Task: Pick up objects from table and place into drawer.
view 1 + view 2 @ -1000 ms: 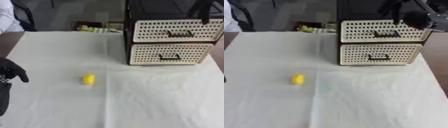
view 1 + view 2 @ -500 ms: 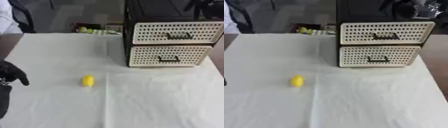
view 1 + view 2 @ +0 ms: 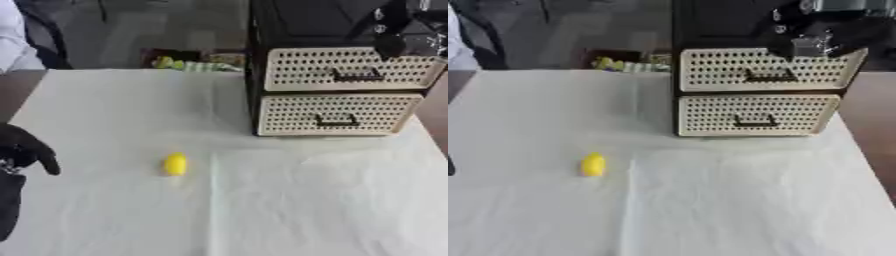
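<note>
One small yellow object [image 3: 176,164] lies alone on the white tablecloth [image 3: 289,200], at about 8 o'clock from the table's middle, and nothing holds it. By that showing the task is barely begun: the object is not yet picked up, and neither drawer of the cabinet [image 3: 341,90] at 1 o'clock looks pulled out far enough to receive anything. The upper drawer [image 3: 763,70] seems to sit a little forward of the lower drawer [image 3: 754,115], though whether it is truly open I cannot tell.

The right hand [image 3: 391,35] hangs at the upper drawer's top edge, at 1 o'clock, near its dark handle [image 3: 356,77]. It is a dark shape against a dark cabinet, so whether its fingers are curled or straight cannot be made out, nor whether it touches the drawer front. My judgement is that opening this drawer is the step in hand. The left hand [image 3: 24,152] rests at 9 o'clock at the table's edge, fingers curled downward and holding nothing, well apart from the yellow object.

Left to do: open a drawer, take the object, carry it across and drop it in. Nothing stands between the object and the cabinet. Some green and yellow clutter [image 3: 188,64] sits beyond the far edge at 12 o'clock, out of the way.
</note>
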`<action>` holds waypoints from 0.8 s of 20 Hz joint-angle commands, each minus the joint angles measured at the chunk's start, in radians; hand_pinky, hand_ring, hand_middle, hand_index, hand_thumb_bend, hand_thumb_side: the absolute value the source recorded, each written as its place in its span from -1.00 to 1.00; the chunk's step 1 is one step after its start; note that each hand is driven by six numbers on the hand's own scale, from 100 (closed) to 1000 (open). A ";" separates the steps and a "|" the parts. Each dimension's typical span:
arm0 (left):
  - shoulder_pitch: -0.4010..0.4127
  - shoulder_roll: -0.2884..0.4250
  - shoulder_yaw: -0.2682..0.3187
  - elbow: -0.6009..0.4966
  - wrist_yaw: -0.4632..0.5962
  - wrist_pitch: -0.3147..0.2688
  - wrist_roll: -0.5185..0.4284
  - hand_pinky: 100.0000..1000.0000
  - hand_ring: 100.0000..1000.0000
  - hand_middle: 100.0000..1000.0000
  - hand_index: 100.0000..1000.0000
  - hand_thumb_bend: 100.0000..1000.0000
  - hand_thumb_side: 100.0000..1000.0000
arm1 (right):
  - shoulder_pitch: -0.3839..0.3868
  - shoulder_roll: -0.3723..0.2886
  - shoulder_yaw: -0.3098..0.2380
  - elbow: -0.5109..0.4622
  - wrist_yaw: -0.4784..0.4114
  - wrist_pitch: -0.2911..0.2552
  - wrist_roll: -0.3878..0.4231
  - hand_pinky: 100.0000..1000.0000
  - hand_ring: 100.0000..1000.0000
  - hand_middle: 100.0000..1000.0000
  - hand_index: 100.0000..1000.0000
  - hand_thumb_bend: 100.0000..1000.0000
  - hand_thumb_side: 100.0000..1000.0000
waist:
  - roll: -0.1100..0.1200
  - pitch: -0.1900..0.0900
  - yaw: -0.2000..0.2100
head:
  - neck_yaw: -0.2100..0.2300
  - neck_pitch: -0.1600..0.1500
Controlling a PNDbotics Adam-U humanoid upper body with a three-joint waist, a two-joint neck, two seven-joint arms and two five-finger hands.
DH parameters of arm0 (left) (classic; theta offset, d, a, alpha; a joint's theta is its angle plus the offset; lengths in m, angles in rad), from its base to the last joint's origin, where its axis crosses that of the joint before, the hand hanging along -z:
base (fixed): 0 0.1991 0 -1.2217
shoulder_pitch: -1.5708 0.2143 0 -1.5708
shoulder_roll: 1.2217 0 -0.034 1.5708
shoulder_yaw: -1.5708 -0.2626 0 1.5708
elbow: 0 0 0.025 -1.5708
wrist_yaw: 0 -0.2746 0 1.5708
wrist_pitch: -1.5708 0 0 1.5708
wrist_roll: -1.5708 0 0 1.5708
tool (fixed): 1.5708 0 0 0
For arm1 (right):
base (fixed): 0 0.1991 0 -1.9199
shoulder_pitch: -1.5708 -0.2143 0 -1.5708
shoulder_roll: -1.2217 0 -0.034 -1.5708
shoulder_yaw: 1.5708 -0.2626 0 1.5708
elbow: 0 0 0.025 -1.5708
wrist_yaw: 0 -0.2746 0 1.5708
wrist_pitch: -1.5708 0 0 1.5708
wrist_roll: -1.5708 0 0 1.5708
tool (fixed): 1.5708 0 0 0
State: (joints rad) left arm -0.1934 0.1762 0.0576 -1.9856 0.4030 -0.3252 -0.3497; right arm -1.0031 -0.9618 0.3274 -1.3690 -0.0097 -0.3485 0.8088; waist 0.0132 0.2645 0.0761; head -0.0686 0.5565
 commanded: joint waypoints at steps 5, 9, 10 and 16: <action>-0.006 0.016 -0.002 -0.014 -0.007 0.001 -0.007 -0.32 -0.03 0.00 0.24 -1.00 0.58 | -0.021 -0.010 0.006 0.026 0.044 -0.124 0.098 -1.00 -0.58 -1.00 0.71 0.32 0.35 | 0.001 -0.014 0.001 | 0.004 -0.013; -0.006 0.015 -0.003 -0.014 -0.008 0.004 -0.009 -0.32 -0.03 0.00 0.24 -1.00 0.59 | -0.020 -0.010 0.016 0.031 0.056 -0.141 0.098 -1.00 -0.58 -1.00 0.71 0.69 0.01 | 0.000 -0.013 0.001 | 0.003 -0.013; -0.006 0.014 -0.004 -0.014 -0.008 0.005 -0.009 -0.32 -0.03 0.00 0.24 -1.00 0.59 | -0.020 -0.011 0.018 0.036 0.064 -0.141 0.098 -1.00 -0.58 -1.00 0.71 0.74 -0.09 | 0.000 -0.013 0.001 | 0.002 -0.013; -0.005 0.014 -0.003 -0.014 -0.011 0.008 -0.011 -0.32 -0.03 0.00 0.24 -1.00 0.59 | -0.034 -0.005 0.023 0.099 0.170 -0.152 0.098 -1.00 -0.59 -1.00 0.68 0.67 -0.13 | -0.004 -0.012 -0.001 | 0.005 -0.006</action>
State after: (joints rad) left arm -0.1934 0.1760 0.0568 -1.9856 0.3941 -0.3179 -0.3582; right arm -1.0132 -0.9493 0.3590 -1.2803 0.1356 -0.3721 0.7852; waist 0.0107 0.2671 0.0757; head -0.0662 0.5525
